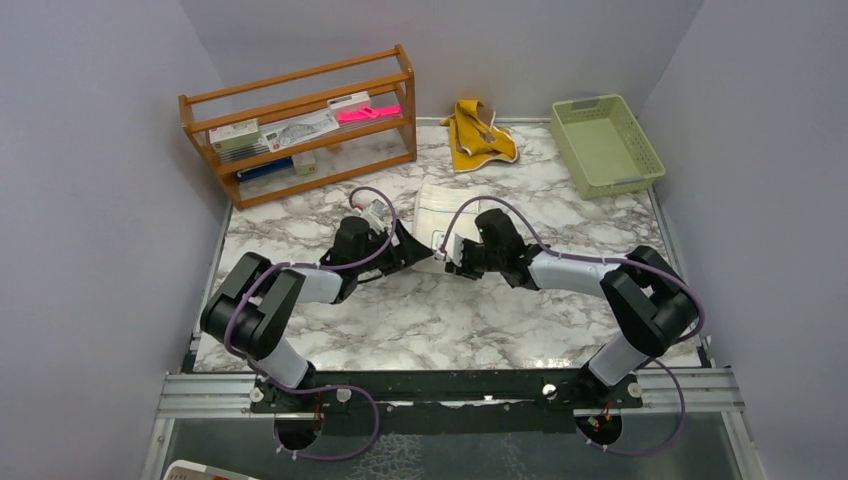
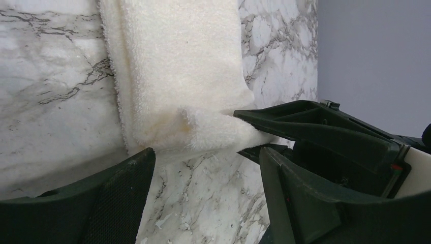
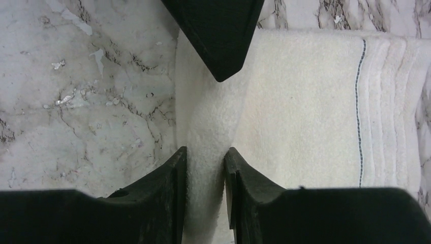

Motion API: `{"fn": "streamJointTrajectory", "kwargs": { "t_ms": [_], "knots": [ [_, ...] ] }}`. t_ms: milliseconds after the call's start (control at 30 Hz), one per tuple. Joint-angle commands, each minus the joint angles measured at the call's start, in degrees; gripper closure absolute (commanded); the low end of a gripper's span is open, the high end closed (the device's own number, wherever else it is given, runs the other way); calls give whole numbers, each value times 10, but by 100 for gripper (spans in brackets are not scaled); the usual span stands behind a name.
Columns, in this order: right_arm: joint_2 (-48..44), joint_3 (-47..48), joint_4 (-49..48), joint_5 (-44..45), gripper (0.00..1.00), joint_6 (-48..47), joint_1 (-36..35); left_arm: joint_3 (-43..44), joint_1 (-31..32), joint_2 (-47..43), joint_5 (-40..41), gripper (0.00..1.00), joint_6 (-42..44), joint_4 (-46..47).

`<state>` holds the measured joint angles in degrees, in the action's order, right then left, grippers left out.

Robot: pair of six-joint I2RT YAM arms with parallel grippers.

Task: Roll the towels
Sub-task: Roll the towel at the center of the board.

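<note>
Top external: cream-white towel (image 1: pixel 440 205) lies flat mid-way across the marble table (image 1: pixel 400 320). Mustard-yellow towel (image 1: pixel 478 138) is crumpled at the far edge, between wooden shelf (image 1: pixel 300 120) and pale green basket (image 1: pixel 605 145), well apart from both arms. Left gripper (image 1: pixel 408 248) and right gripper (image 1: pixel 448 252) meet at the cream-white towel's near edge. Left wrist: left jaws spread wide, nothing held; the towel's edge lies just beyond the fingertips (image 2: pixel 145 157). The right gripper enters from the right, pinching a raised lip of that edge. Right wrist: right fingers (image 3: pixel 173 173) nearly closed, a ridge of towel pile squeezed between them. One left finger (image 3: pixel 218 35) points in from above, over the towel's edge. Thin dark stripe (image 3: pixel 362 101) runs near the towel's right end.
</note>
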<state>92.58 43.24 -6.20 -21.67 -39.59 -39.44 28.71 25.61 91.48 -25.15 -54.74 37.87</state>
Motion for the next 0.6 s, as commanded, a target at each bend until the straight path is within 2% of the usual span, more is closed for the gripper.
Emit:
{"fn": "streamJointTrajectory", "kwargs": {
  "t_ms": [0, 67, 100, 367, 567],
  "knots": [
    [-1, 29, 31, -9, 76, 1, -4, 9, -19, -42, -29, 23, 5, -12],
    [-4, 36, 47, -27, 95, 5, -4, 11, -31, -67, -36, 23, 7, -26],
    [-5, 41, 56, -39, 99, 9, -4, 12, -36, -82, -38, 23, 10, -37],
    [23, 81, 110, -169, 99, 74, -5, 43, -62, -179, -29, 22, 66, -164],
    [77, 110, 148, -230, 99, 113, -5, 61, -62, -158, -40, 22, 84, -173]
  ]
}}
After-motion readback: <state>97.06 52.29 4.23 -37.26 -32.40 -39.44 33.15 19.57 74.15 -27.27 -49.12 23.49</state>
